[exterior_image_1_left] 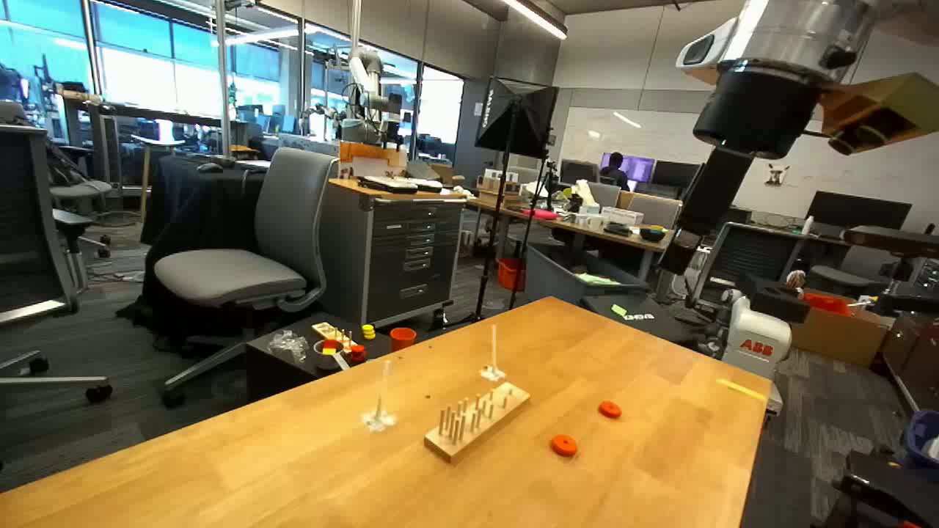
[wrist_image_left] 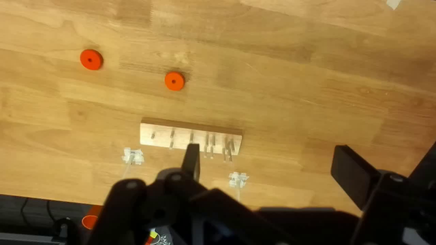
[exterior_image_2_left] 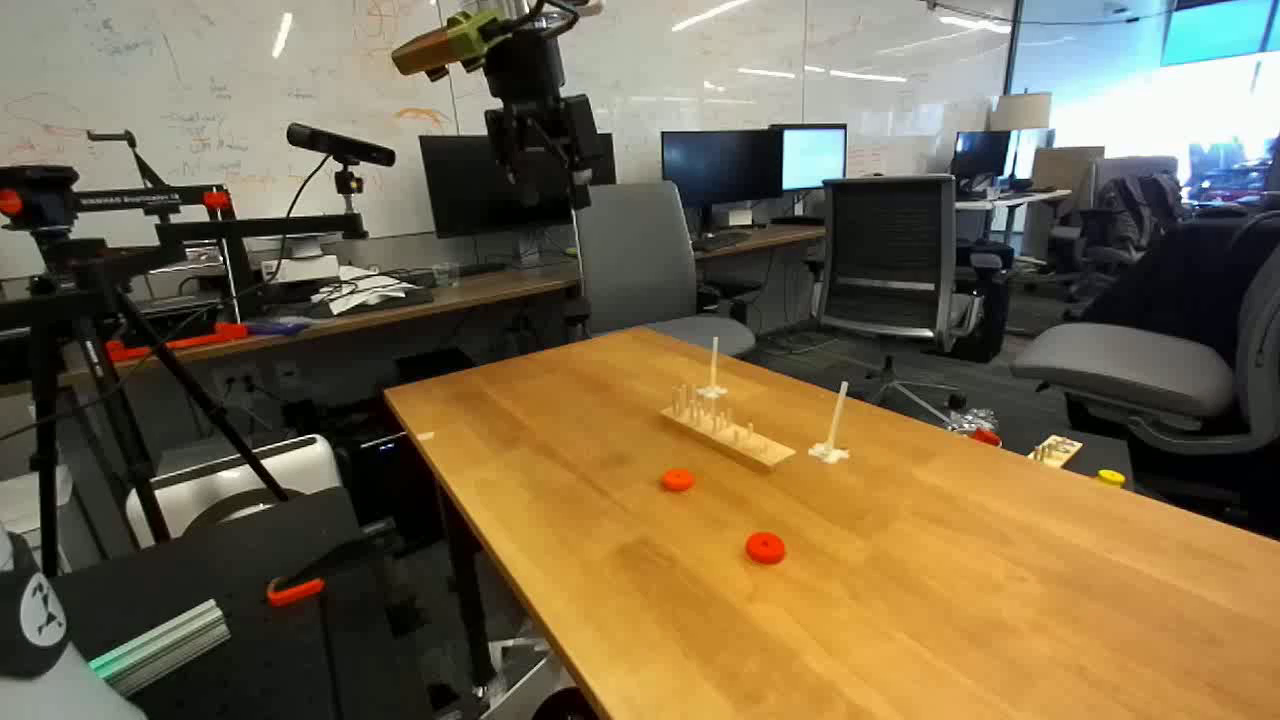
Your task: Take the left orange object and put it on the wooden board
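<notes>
On the left of your worktop (exterior_image_1_left: 293, 462), as an exterior view has it, stands a thin upright rod (exterior_image_1_left: 382, 392). Next comes the wooden board (exterior_image_1_left: 484, 431), its pegs (exterior_image_1_left: 461, 429) standing and no disc set on it. To the right of that, near the board but not touching it, the left orange disc (exterior_image_1_left: 565, 445) lies flat on the worktop. It is the left one in both exterior views, yet your wrist view puts it on the right, so be sure which is meant before you reach. Farther right, apart from it, lies the second orange disc (exterior_image_1_left: 609, 409). Rightmost, raised well clear of the worktop, is your hand (wrist_image_left: 267, 158); the wrist view shows it spread wide and holding nothing.

You look to be at the very start, with no step done. Ahead are the reach, the grip, the lift, the carry across to the board and the release there.
</notes>
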You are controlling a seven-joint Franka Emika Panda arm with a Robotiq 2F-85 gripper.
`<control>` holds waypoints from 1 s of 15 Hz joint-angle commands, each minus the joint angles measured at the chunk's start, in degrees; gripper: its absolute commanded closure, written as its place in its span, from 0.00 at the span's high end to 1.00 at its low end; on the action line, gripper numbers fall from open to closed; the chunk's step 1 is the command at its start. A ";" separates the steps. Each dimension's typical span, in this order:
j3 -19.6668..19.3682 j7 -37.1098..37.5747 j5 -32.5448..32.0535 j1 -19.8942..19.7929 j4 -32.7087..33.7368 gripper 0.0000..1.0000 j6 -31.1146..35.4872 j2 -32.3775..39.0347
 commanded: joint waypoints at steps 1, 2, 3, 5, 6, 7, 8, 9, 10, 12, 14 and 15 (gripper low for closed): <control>-0.44 0.14 -0.19 0.46 0.32 1.00 -0.11 0.02; -0.44 0.14 -0.19 0.46 0.59 1.00 -0.12 -0.03; -0.44 0.14 -0.19 0.46 0.72 1.00 -0.12 -0.08; -0.44 0.14 -0.19 0.46 0.76 1.00 -0.12 -0.09; -0.44 0.14 -0.19 0.46 0.76 1.00 -0.12 -0.09; 0.36 1.93 -1.27 0.18 1.42 1.00 0.43 0.66; 0.90 3.19 -2.27 -0.11 3.47 1.00 -1.33 2.70; 1.32 5.08 -3.31 -0.58 4.90 1.00 -1.52 4.55; 1.59 7.20 -4.75 -1.16 7.36 1.00 -2.06 7.61; 1.40 10.94 -6.63 -1.47 11.11 1.00 -1.99 12.44; 0.77 14.17 -8.31 -1.18 14.75 1.00 -2.65 16.86; 0.28 15.41 -8.80 -0.97 16.61 1.00 -3.15 19.12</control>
